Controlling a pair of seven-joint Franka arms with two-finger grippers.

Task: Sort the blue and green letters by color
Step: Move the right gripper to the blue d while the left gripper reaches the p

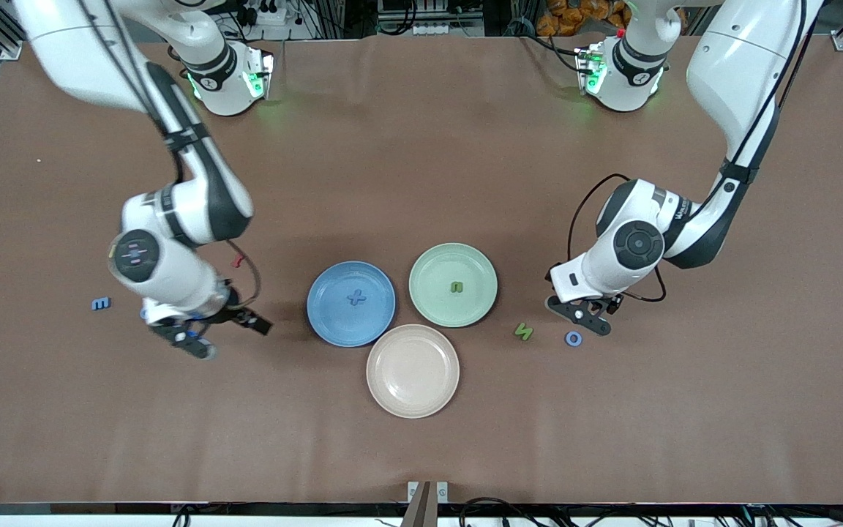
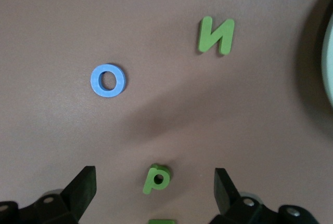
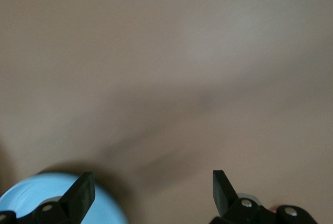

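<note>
A blue plate point(image 1: 334, 322) holds a light blue X point(image 1: 356, 297). A green plate point(image 1: 432, 304) holds an olive green u point(image 1: 456, 287). A green N point(image 1: 523, 331) and a blue o point(image 1: 574, 338) lie near the green plate, toward the left arm's end. My left gripper point(image 1: 581, 316) hangs low beside them, open. In the left wrist view it point(image 2: 153, 180) straddles a green P point(image 2: 156, 178), with the o point(image 2: 108, 80) and N point(image 2: 216, 35) farther off. A blue m point(image 1: 101, 303) lies toward the right arm's end. My right gripper point(image 1: 205, 333) is open and empty point(image 3: 151, 182) over bare table.
A beige plate point(image 1: 413, 395) sits nearer the front camera than the other two plates. A dark red letter point(image 1: 237, 258) lies beside the right arm's wrist. Another green piece point(image 2: 161, 221) shows at the edge of the left wrist view. A light blue rounded shape point(image 3: 31, 193) shows in the right wrist view.
</note>
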